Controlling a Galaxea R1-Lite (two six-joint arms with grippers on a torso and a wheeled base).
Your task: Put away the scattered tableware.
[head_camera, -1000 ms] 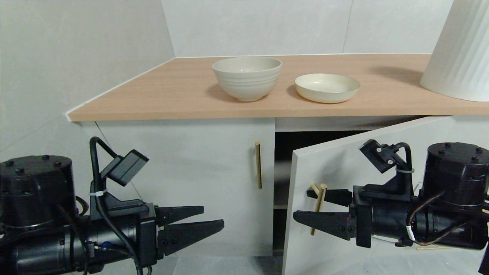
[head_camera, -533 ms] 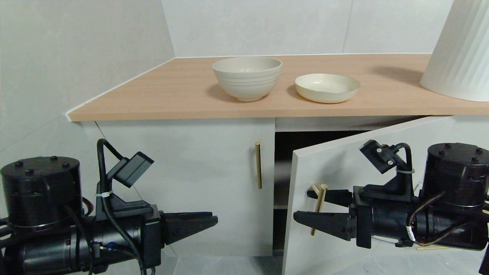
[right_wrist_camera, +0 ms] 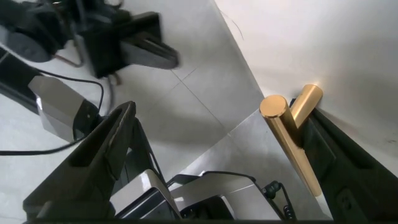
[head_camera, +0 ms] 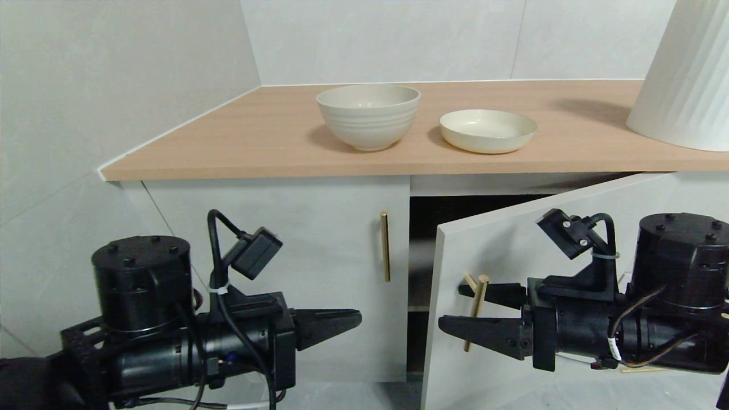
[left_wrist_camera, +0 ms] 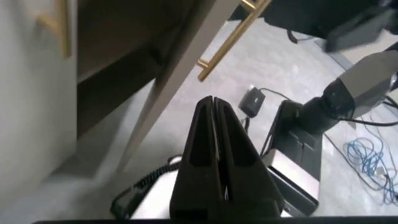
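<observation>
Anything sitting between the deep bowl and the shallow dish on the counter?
No. In the head view the bowl and the shallow dish stand apart, with just bare countertop between them.

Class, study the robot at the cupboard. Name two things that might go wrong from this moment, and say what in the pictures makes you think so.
1. The right pincer is open around the handle of the door, and the handle sits off-centre between the jaws. A pull without closing may slip off, leaving the door half open.
2. The left pincer, shut, sits low near the door's free edge. The two might collide as the door swings.
</observation>
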